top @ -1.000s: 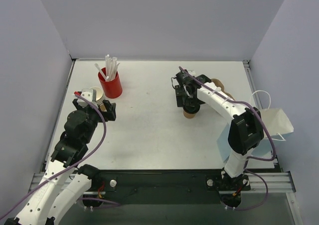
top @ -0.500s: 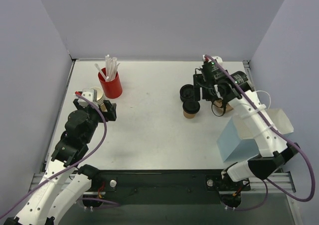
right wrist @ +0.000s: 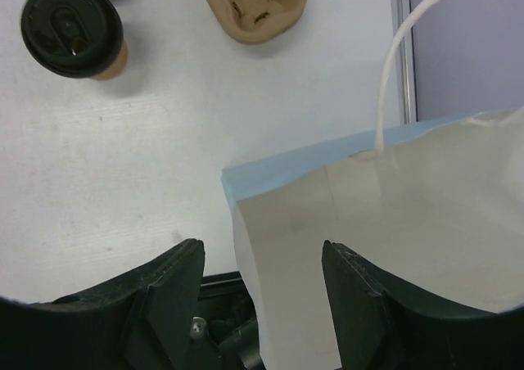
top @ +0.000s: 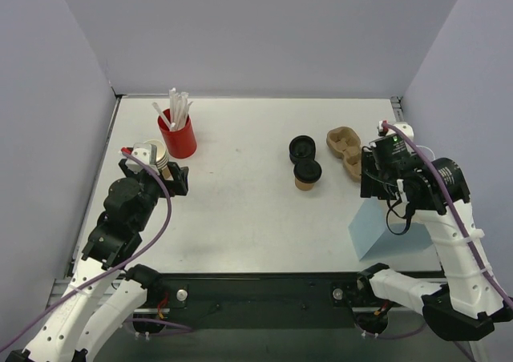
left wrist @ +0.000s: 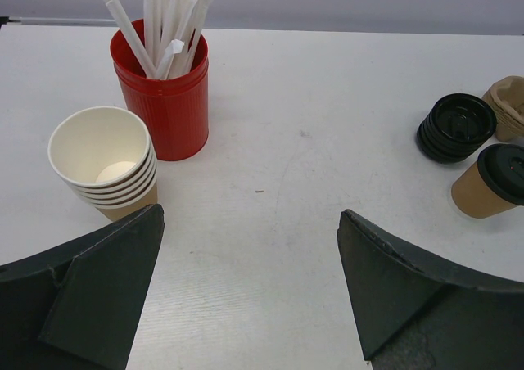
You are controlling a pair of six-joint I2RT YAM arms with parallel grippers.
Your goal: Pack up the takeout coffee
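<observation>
Both gape empty: left gripper, and right gripper over the right-edge bag. Embossing on the coffee cup is unreadable.

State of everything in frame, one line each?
takeout coffee: lidded, upright on table, not bagged
lid stack: loose, beside the coffee
paper cups: nested, upright, empty
red cup: upright, holding straws
cup carrier: empty
bag: upright, mouth open
left gripper: jaws open, empty
right gripper: jaws open, empty, over the bag's mouth
</observation>
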